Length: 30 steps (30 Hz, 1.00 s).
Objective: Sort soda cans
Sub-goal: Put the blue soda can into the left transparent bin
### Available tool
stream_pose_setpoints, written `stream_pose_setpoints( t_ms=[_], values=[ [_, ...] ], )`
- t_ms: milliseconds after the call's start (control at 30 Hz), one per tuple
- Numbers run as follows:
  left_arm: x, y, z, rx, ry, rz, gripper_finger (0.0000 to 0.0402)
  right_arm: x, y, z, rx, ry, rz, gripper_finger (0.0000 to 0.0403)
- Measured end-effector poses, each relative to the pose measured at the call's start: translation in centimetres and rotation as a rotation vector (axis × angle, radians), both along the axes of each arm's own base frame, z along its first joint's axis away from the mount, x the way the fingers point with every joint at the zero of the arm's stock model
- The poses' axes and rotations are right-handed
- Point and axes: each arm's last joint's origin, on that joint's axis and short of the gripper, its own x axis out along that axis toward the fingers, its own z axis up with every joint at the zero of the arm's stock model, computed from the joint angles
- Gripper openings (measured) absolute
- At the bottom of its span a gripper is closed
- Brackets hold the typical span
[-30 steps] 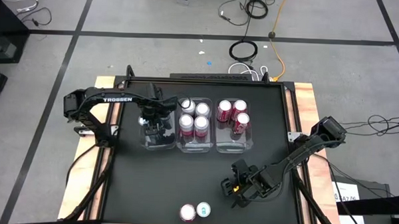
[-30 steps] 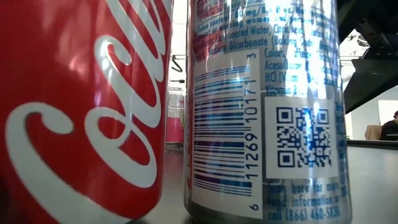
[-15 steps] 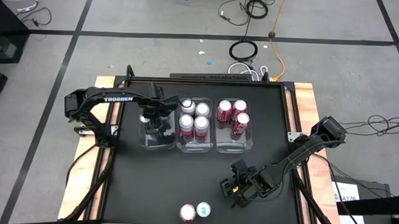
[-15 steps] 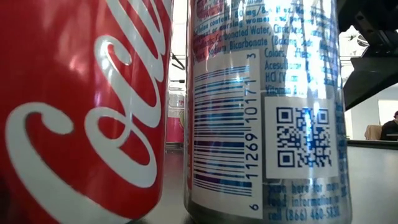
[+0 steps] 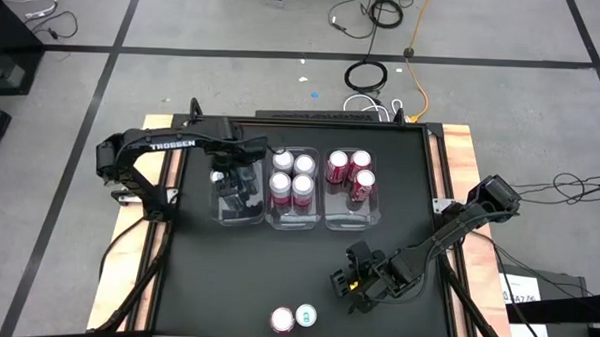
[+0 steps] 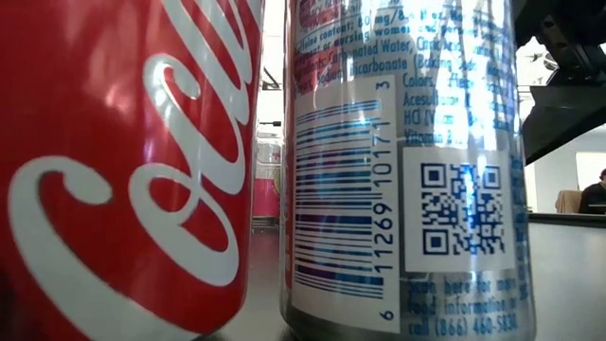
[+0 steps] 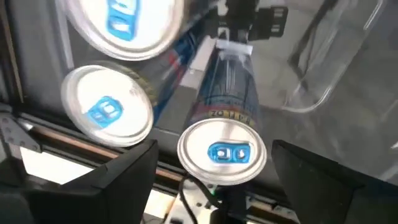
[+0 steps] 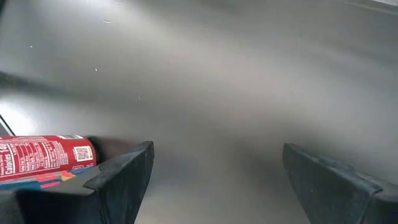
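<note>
Left gripper [image 7: 214, 180] hangs over the leftmost bin [image 5: 224, 216], fingers spread wide; a blue-tabbed can [image 7: 222, 152] stands upright between them, untouched. Right gripper [image 5: 348, 286], fingers wide, empty, sits near two cans [image 5: 293, 317] outside the bins.

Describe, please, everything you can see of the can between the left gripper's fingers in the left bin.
The can stands upright in the clear left bin, a shiny silver top with a blue tab facing up and a blue printed body below. The left gripper straddles it, open, fingers clear of its sides. Two like cans stand beside it.
</note>
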Motion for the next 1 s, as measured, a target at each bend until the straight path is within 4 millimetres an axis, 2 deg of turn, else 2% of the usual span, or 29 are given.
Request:
stream_pose_setpoints(
  t_ms=[200,333,467,600,800,1000],
  values=[
    [0.7,-0.1,3.8,0.045,-0.15,0.065,0.0325,0.0,0.0,0.0,-0.008,0.002,0.012,0.0348],
    [0.7,-1.0,6.9,0.066,-0.293,0.124,0.0325,0.0,0.0,0.0,-0.033,0.008,0.049,0.0348],
    [0.4,-3.0,9.3,0.076,-0.436,0.162,0.0325,0.0,0.0,0.0,-0.061,0.013,0.089,0.0348],
    [0.1,-6.5,10.7,0.067,-0.618,0.125,0.0325,0.0,0.0,0.0,-0.057,0.012,0.083,0.0348],
    [-0.1,-12.2,9.9,0.128,-0.826,0.042,0.0325,0.0,0.0,0.0,-0.092,0.019,0.137,0.0348],
    [-0.8,-16.9,6.0,0.142,-0.871,0.033,0.0325,0.1,0.0,0.0,-0.137,0.025,0.214,0.0348]
  ],
)
